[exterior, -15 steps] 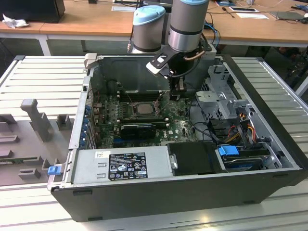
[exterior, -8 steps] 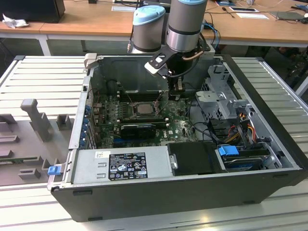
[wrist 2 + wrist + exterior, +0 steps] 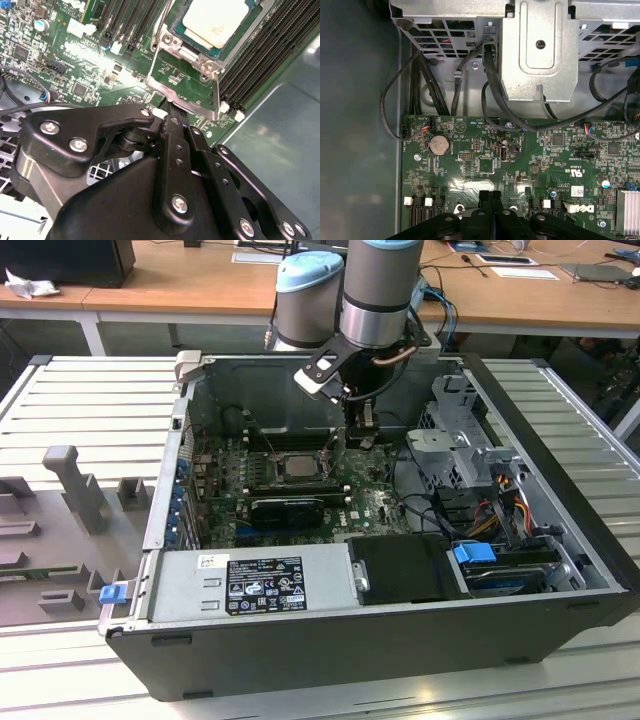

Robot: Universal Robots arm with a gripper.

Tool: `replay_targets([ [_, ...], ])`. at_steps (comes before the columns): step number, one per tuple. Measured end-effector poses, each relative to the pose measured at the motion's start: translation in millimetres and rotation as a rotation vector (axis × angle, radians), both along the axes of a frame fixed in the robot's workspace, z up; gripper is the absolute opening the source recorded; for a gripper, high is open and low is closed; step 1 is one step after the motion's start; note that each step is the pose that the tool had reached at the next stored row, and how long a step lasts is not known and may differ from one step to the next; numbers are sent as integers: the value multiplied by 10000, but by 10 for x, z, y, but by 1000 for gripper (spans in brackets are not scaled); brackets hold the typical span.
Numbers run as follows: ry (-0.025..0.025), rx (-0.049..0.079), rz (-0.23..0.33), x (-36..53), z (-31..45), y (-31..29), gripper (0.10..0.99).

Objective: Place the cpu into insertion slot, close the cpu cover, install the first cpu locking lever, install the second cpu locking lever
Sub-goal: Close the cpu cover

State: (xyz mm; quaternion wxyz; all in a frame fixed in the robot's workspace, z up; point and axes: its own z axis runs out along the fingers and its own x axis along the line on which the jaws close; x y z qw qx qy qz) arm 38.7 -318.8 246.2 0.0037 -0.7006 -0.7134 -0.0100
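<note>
Now | cpu (image 3: 215, 22) in insertion slot (image 3: 207, 67) | fingers (image 3: 174, 135) together, just beside slot rim

The cpu (image 3: 215, 22) is pale silver-beige, the circuit board (image 3: 520, 165) green, the pincer (image 3: 167, 109) black, the worktop (image 3: 90, 390) pale grey with ribbed stripes.

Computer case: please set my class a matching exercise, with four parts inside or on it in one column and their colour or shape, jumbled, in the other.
Parts
1. cpu
2. coin battery
3. power supply
4. corner clip

Descriptions
A. round and silvery
B. blue
C. pale and square
D. grey and box-shaped

Pairs: 1-C, 2-A, 3-D, 4-B
</note>
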Motion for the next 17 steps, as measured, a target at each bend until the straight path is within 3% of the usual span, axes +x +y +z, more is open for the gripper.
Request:
replay_targets([
  [17, 0, 0, 0, -115, 0, 0, 106],
])
